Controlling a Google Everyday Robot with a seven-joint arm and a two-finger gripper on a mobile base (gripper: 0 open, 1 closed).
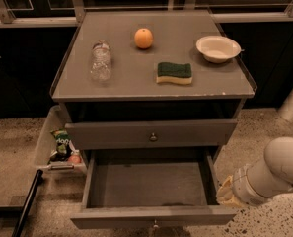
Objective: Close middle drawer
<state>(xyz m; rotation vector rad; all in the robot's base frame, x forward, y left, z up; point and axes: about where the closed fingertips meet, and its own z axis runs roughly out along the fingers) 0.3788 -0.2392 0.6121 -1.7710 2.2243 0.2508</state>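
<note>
The middle drawer is pulled far out of the grey cabinet and is empty inside. Its flat front faces the bottom edge of the view, with a small knob at its centre. The drawer above it is shut. My white arm comes in from the right. My gripper is at its end, just outside the open drawer's right side wall, near the front corner.
On the cabinet top lie a clear plastic bottle, an orange, a green-and-yellow sponge and a white bowl. A bin with snack packs stands on the floor at the cabinet's left. A black pole lies at lower left.
</note>
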